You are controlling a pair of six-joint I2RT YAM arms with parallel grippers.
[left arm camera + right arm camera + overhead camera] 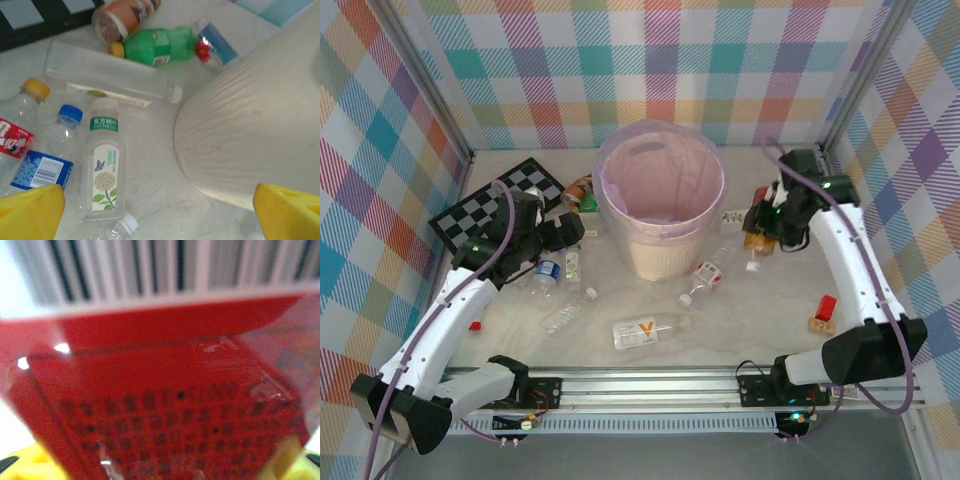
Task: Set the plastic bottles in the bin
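The cream bin [660,250] with its pink liner stands at the table's middle. My left gripper [570,232] hovers open by the bin's left side, with a white-capped bottle showing between its yellow fingertips [30,212]. Just left of it lie a flower-labelled bottle [104,175], a blue-capped bottle [47,160], a long clear bottle [107,77] and a green bottle [157,46]. My right gripper [760,232] sits right of the bin, shut on a red-labelled bottle [160,390] that presses close to the camera. More bottles lie in front of the bin [650,330], [705,275].
A checkerboard [510,200] lies at the back left. A small red block [826,306] and a wooden piece [820,322] sit at the right. The bin wall [250,125] is close beside my left gripper. Plaid walls close in three sides.
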